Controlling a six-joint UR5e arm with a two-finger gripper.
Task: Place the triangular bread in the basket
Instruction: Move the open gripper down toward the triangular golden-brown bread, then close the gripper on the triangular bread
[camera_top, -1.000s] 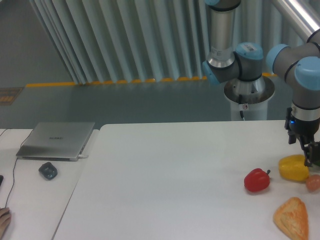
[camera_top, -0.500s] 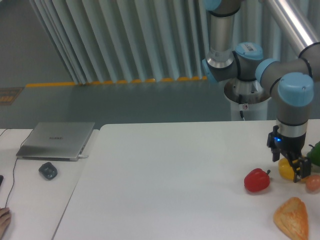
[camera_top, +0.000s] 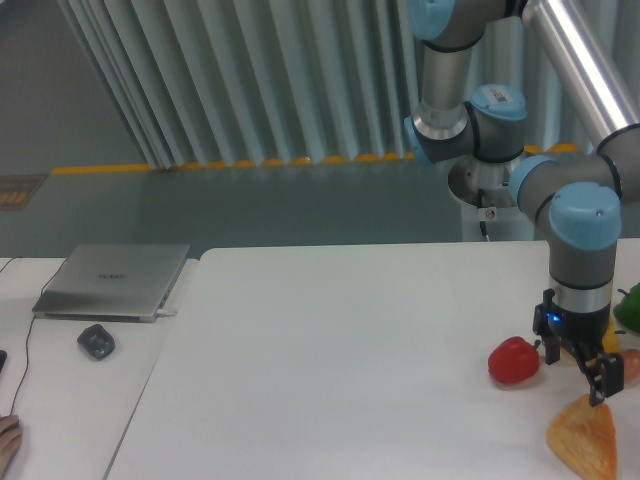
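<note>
The triangular bread (camera_top: 584, 442), a flat golden-orange pastry, lies at the table's front right corner, partly cut off by the frame edge. My gripper (camera_top: 577, 370) hangs just above its far tip, pointing down with the fingers (camera_top: 601, 382) spread open and nothing between them. The basket is out of view.
A red pepper (camera_top: 514, 360) sits just left of the gripper. A sliver of a yellow pepper (camera_top: 611, 344) shows behind the wrist, with a green item (camera_top: 629, 308) and a pinkish item (camera_top: 631, 362) at the right edge. A laptop (camera_top: 112, 280) and mouse (camera_top: 96, 342) lie far left.
The arm has swung left and forward from beside the yellow pepper, coming down over the far tip of the triangular bread. The yellow pepper is now mostly hidden behind the wrist.
</note>
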